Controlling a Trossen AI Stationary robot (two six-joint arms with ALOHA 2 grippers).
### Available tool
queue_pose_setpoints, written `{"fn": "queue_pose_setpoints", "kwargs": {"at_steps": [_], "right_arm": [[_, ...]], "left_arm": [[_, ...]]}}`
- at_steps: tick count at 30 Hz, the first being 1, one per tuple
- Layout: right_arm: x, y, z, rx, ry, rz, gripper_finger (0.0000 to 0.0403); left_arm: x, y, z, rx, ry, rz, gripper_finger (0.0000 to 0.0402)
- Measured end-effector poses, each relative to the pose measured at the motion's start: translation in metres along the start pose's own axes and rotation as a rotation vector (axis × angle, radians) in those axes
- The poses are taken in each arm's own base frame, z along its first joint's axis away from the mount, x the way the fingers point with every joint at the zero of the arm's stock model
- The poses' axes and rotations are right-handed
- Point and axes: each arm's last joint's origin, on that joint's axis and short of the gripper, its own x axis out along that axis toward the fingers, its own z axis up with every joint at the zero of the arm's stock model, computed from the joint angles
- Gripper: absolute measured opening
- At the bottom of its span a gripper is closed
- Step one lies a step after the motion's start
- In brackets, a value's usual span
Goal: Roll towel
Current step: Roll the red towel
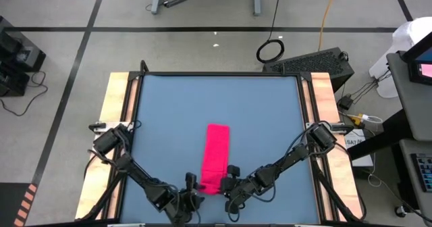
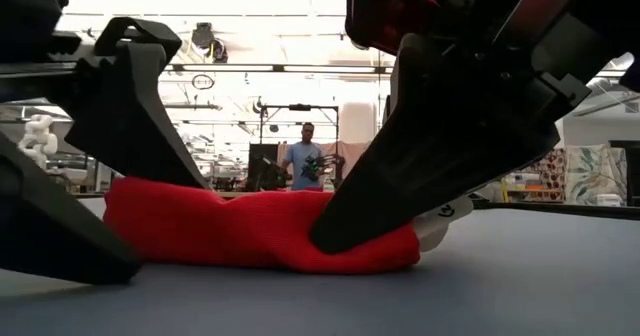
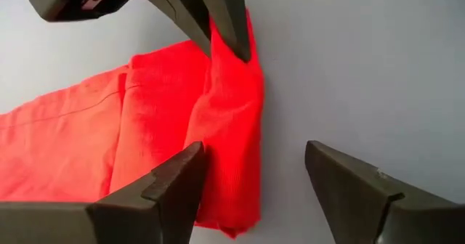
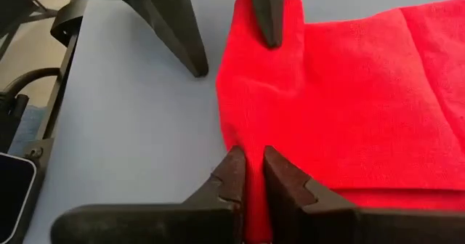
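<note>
The red-pink towel (image 1: 217, 153) lies folded into a narrow strip on the blue table top, running from the middle toward the near edge. Its near end is humped up a little (image 2: 240, 226), with a small white tag (image 2: 440, 221) beside it. My right gripper (image 4: 254, 175) is shut on the near end at its right corner (image 1: 228, 183). My left gripper (image 3: 254, 179) is open at the near left corner (image 1: 192, 190), one finger over the cloth and the other over the bare table. My left gripper's one fingertip (image 4: 269, 33) rests on top of the towel near its near left corner (image 4: 280, 55), coming down at a slant from the near side. The other finger (image 4: 190, 55) stands on the table beside the cloth. Nothing is pinched. My right gripper pinches the towel's near edge (image 4: 251, 146) close to the right corner between its two fingers. The fingers slant down from the near right (image 2: 340, 238). The pinched cloth is raised slightly into a ridge (image 3: 232, 113); the rest of the towel lies flat on the table.
Bare blue table top (image 1: 169, 105) lies to the left, right and far side of the towel. Wooden rails (image 1: 115, 119) run along both sides. A person (image 2: 305, 156) stands far off in the room behind the table.
</note>
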Motion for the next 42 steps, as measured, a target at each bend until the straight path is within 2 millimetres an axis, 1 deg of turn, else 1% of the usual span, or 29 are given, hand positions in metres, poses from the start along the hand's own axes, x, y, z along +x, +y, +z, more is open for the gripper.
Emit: {"fn": "queue_pose_setpoints", "kwargs": {"at_steps": [6, 10, 14, 17, 19, 21, 23, 25, 28, 31, 33, 35, 39, 42], "right_arm": [[0.000, 0.000, 0.000, -0.016, 0.007, 0.009, 0.0021], [-0.002, 0.001, 0.001, -0.021, 0.000, 0.005, 0.0029], [-0.008, 0.006, 0.000, -0.088, -0.027, -0.031, 0.0068], [-0.020, 0.013, 0.004, -0.190, -0.049, -0.045, 0.0108], [-0.030, 0.021, 0.004, -0.255, -0.070, -0.055, 0.0131], [-0.038, 0.032, -0.001, -0.343, -0.105, -0.072, 0.0148], [-0.044, 0.042, -0.009, -0.433, -0.134, -0.100, 0.0159], [-0.044, 0.049, -0.019, -0.489, -0.151, -0.128, 0.0165], [-0.038, 0.055, -0.034, -0.544, -0.185, -0.182, 0.0169], [-0.029, 0.058, -0.043, -0.580, -0.247, -0.232, 0.0172], [-0.022, 0.057, -0.050, -0.589, -0.264, -0.275, 0.0173], [-0.013, 0.051, -0.056, -0.579, -0.258, -0.313, 0.0173], [-0.006, 0.045, -0.055, -0.533, -0.268, -0.345, 0.0170], [-0.006, 0.044, -0.055, -0.544, -0.277, -0.363, 0.0167]], "left_arm": [[0.004, 0.007, -0.001, -0.053, 0.029, 0.024, 0.0202], [0.009, 0.013, -0.002, -0.118, 0.065, 0.011, 0.0158], [0.013, 0.017, -0.001, -0.188, 0.096, -0.025, 0.0103], [0.015, 0.024, 0.001, -0.264, 0.127, -0.055, 0.0061], [0.016, 0.028, 0.002, -0.298, 0.136, -0.067, 0.0037], [0.015, 0.031, 0.004, -0.312, 0.142, -0.083, 0.0021], [0.014, 0.034, 0.006, -0.324, 0.150, -0.108, 0.0015], [0.014, 0.039, 0.009, -0.339, 0.160, -0.137, 0.0017], [0.017, 0.047, 0.012, -0.373, 0.187, -0.194, 0.0028], [0.021, 0.053, 0.014, -0.402, 0.208, -0.245, 0.0030], [0.024, 0.056, 0.014, -0.413, 0.222, -0.271, 0.0029], [0.026, 0.060, 0.015, -0.423, 0.236, -0.292, 0.0028], [0.025, 0.065, 0.017, -0.437, 0.249, -0.330, 0.0028], [0.027, 0.068, 0.017, -0.446, 0.261, -0.347, 0.0027]]}}
